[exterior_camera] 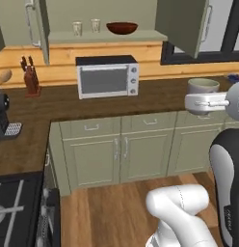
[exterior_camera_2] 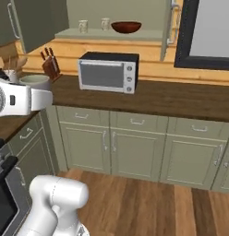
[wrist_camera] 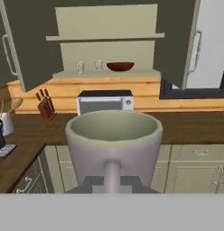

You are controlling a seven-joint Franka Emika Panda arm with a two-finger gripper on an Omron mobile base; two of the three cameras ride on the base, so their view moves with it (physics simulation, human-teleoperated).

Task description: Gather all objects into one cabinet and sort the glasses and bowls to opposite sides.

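Hand view: my gripper [wrist_camera: 112,179] pinches the pale grey-green mug by its handle, held in the air in front of the open cabinet [wrist_camera: 105,72]. On its lower shelf I see two cream tumblers [wrist_camera: 80,67] left of the red-brown bowl [wrist_camera: 120,66], above the microwave [wrist_camera: 105,103].

Home kitchen: microwave [exterior_camera: 107,75], knife block [exterior_camera: 30,76], wood counter [exterior_camera: 155,94], stove [exterior_camera: 13,207].

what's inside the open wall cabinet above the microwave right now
On its lower shelf: two cream tumblers left, a dark red-brown bowl right. The doors stand open.
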